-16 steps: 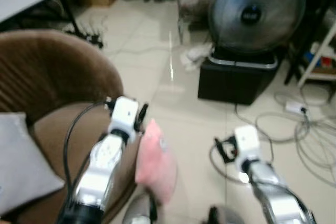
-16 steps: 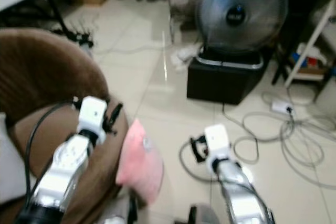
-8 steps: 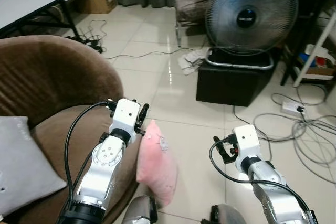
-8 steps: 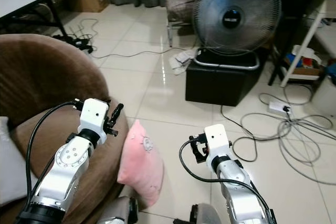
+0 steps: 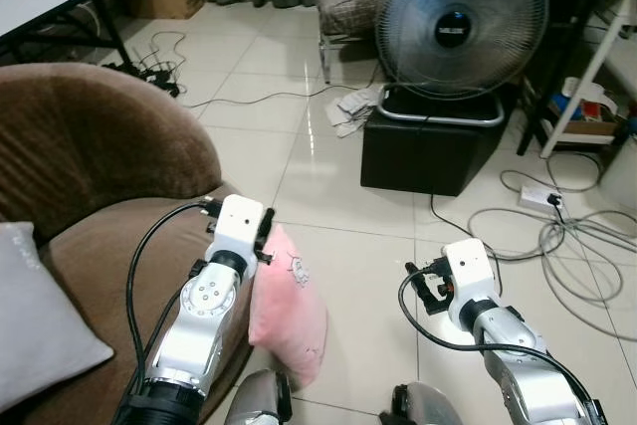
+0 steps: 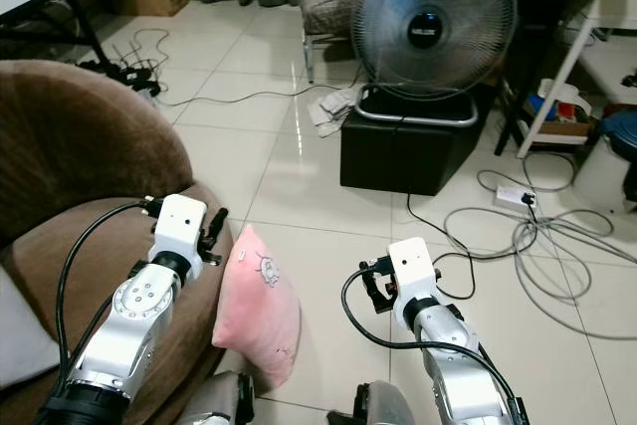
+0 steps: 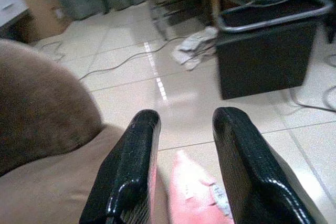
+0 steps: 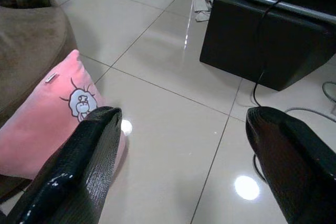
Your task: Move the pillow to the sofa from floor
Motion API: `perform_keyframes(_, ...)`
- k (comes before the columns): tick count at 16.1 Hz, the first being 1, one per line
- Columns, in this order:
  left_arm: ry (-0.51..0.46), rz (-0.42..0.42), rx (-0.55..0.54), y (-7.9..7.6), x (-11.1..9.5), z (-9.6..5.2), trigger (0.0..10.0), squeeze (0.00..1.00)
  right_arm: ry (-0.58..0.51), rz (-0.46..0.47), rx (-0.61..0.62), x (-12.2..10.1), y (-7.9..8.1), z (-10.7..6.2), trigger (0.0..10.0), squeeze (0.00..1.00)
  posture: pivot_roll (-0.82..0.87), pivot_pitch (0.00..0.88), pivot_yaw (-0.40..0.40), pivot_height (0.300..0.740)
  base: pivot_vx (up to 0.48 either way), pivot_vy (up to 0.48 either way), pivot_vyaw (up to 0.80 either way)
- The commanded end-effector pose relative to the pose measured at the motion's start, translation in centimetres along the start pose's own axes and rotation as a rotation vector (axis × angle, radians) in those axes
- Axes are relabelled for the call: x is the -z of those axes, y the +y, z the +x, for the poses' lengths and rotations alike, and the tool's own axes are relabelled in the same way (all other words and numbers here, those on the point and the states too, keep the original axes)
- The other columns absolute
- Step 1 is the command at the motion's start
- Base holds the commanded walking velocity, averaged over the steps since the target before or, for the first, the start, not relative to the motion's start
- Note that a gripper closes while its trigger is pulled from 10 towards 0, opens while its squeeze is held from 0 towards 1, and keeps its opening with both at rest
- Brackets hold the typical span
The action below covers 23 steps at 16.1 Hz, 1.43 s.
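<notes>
Because the pink pillow (image 5: 286, 298) leaned on the floor against the sofa (image 5: 95, 246), below my left hand (image 7: 181, 145), I held both hands empty: left narrowly parted, right hand (image 8: 181, 145) wide.

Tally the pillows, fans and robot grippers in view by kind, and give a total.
Pillows: 2, a pink pillow on the floor leaning against the brown sofa, and a grey pillow on the sofa seat.
Fans: 1, the fan on the black box.
Grippers: 2, the left gripper and the right gripper, both open.
Total: 5.
</notes>
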<state>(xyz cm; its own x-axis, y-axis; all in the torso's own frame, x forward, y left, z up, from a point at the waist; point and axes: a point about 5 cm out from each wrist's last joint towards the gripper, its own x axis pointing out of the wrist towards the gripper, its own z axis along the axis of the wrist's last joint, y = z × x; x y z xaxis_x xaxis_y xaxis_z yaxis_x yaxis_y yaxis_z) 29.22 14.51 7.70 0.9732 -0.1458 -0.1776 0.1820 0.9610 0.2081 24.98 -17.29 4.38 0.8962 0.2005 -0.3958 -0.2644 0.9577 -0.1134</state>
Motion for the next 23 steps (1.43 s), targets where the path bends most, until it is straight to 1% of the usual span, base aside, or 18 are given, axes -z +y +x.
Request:
perform_keyframes(1, 0.000, 0.018, -0.037, 0.7, -0.2, 0.2, 10.0, 0.00, -0.016, -0.004, -0.010, -0.6, -0.1, 0.0, 10.0, 0.00, -0.05, 0.000, 0.042, 0.653, 0.000, 0.000, 0.00)
perform_keyframes(8, 0.003, 0.020, -0.032, 0.4, -0.1, 0.3, 10.0, 0.00, -0.015, 0.002, -0.009, -0.5, 0.0, -0.2, 10.0, 0.00, -0.06, 0.000, 0.049, 0.585, 0.000, 0.000, 0.00)
perform_keyframes(14, -0.004, 0.015, -0.015, 0.0, -0.4, 0.7, 10.0, 0.00, -0.015, 0.006, 0.001, -0.5, -0.1, -0.3, 10.0, 0.00, -0.06, 0.000, 0.051, 0.585, 0.000, 0.000, 0.00)
perform_keyframes(18, 0.008, -0.013, -0.017, 0.0, -0.5, 1.2, 10.0, 0.00, -0.016, 0.008, -0.003, -0.6, 0.2, -0.3, 10.0, 0.00, -0.06, 0.000, 0.054, 0.585, 0.000, 0.000, 0.00)
perform_keyframes(19, -0.008, -0.008, -0.021, -0.1, -0.8, 1.5, 10.0, 0.00, -0.016, 0.008, -0.003, -0.6, 0.2, -0.3, 10.0, 0.00, -0.06, 0.000, 0.054, 0.585, 0.000, 0.000, 0.00)
perform_keyframes(21, -0.009, -0.040, -0.009, -0.3, -1.1, 1.9, 10.0, 0.00, -0.018, 0.007, 0.001, -0.7, 0.1, -0.1, 10.0, 0.00, -0.06, 0.000, 0.053, 0.585, 0.000, 0.000, 0.00)
perform_keyframes(23, -0.026, -0.032, -0.006, -0.5, -1.3, 2.0, 10.0, 0.00, -0.015, 0.001, 0.007, -0.8, 0.1, 0.2, 10.0, 0.00, -0.05, 0.000, 0.050, 0.585, 0.000, 0.000, 0.00)
